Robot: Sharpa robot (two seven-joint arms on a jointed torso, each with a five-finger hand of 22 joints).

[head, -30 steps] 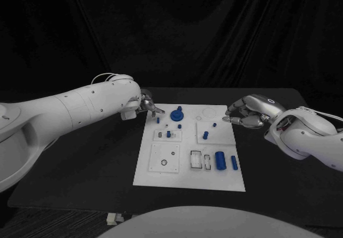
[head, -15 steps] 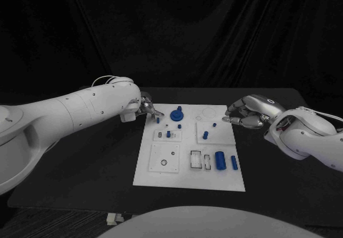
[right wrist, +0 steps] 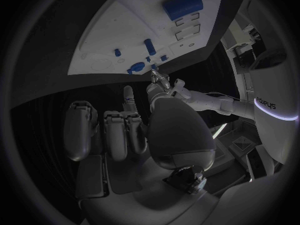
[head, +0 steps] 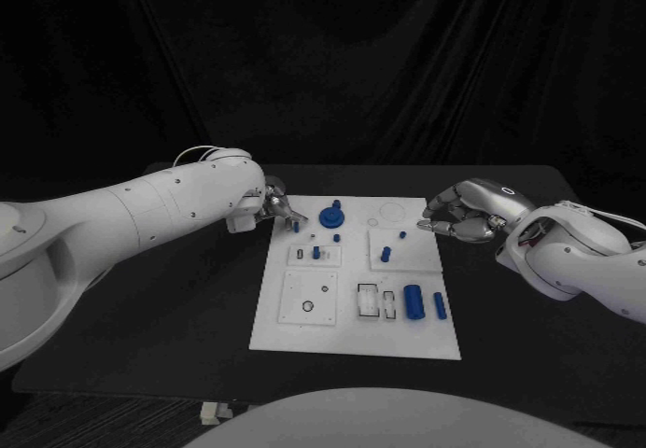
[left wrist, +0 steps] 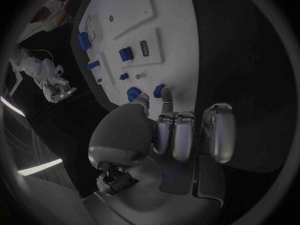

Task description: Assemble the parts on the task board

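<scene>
Task board (head: 353, 329): a white plate lying flat in the middle of the black table (head: 161, 317), its long side running away from the robot.
Left hand (head: 274, 206): at the board's far left corner. In the left wrist view its thumb and a finger hang above a small blue part (left wrist: 159, 90) at the board's edge, not touching it; the other fingers lie curled side by side over the dark table.
Right hand (head: 462, 213): just beside the board's far right edge, fingers curled inward with nothing seen in them; the fingertips hang close to the board's rim, and whether they touch it cannot be told.
Round blue part (head: 332, 219): a disc with a short post, standing near the far end of the board, just beside the left hand.
Small blue peg (head: 316, 251): upright in the raised white square on the left half of the board.
Slanted blue peg (head: 386, 253): lying on the square to the right of that peg.
Blue cylinders (head: 414, 302): a thick one and a thin one (head: 441, 305), side by side near the board's right edge, closer to the robot.
Framed slots (head: 369, 301): dark-outlined rectangular openings just left of the cylinders.
Near-left plate (head: 310, 299): a white square with a small round hole.
</scene>
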